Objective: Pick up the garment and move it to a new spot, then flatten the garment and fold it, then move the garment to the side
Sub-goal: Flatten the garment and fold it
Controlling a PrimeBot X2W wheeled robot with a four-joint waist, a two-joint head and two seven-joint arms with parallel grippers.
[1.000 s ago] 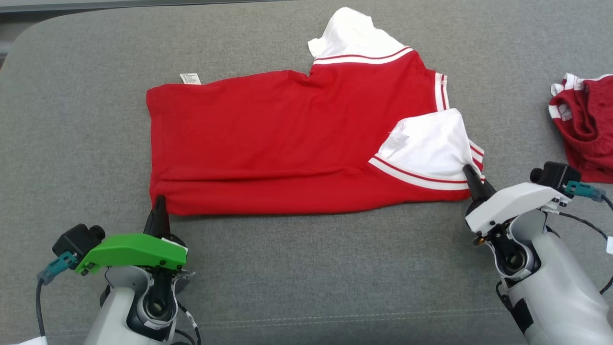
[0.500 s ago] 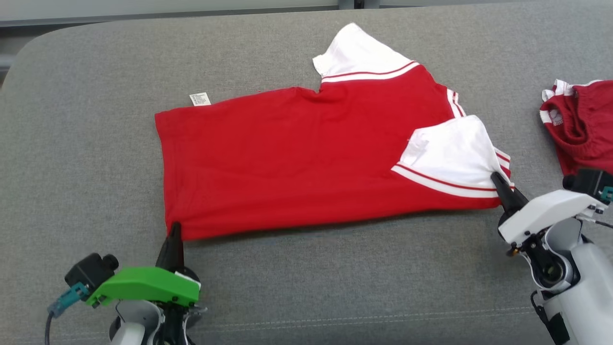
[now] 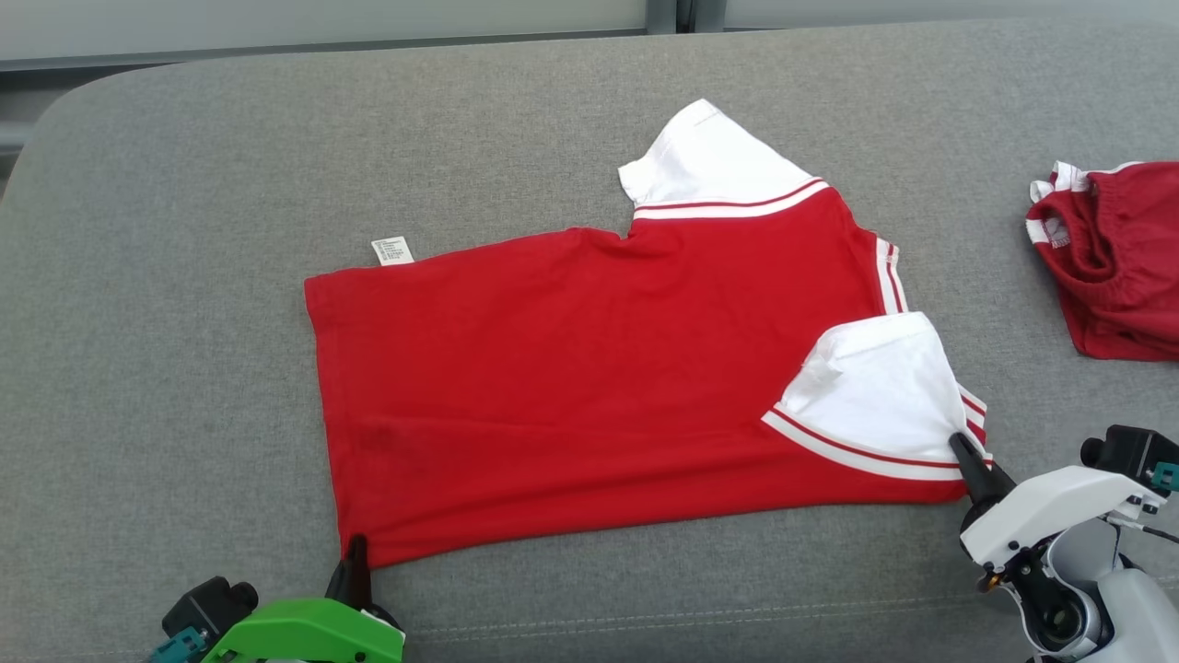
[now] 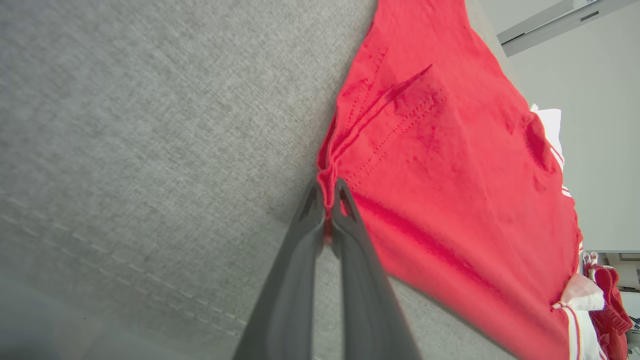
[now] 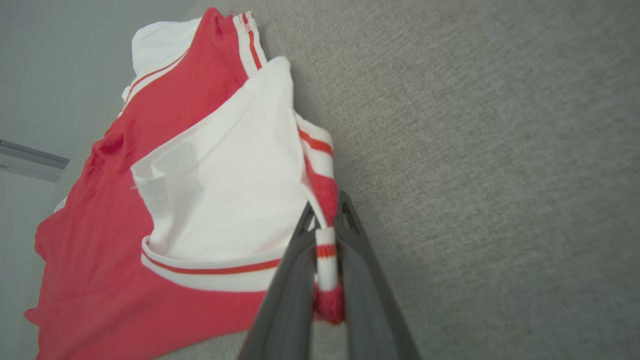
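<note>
**With fingers point(image 4: 300, 240) closed on both near corners**

Pinched a small bunch of red hem in the left gripper point(image 3: 355, 552), with both fingers pressed together and almost no gap; pinched the striped edge, red and white, at the near right corner in the right gripper point(image 3: 960, 444), held slightly more open by the cloth, with a bit of cloth poking down between the fingers. Held the garment point(image 3: 571, 405) that way by its near edge only; left the rest lying flat on the grey cushion point(image 3: 184, 276), stretching away from both grippers toward the far side. Lay long from left to right, with the hem at the left and the white sleeves at the right; had one white sleeve point(image 3: 875, 387) folded in over the red, just beside the right gripper, and the other sleeve point(image 3: 709, 157) sticking out at the far edge. Sat well apart from a second red bundle point(image 3: 1114, 267) at the far right. Looked closest to each arm on its own side, so needed no reaching across; seemed ready for a fold of the near edge over to the far edge; would need both corners lifted together and level, or else risk a crooked fold.
</note>
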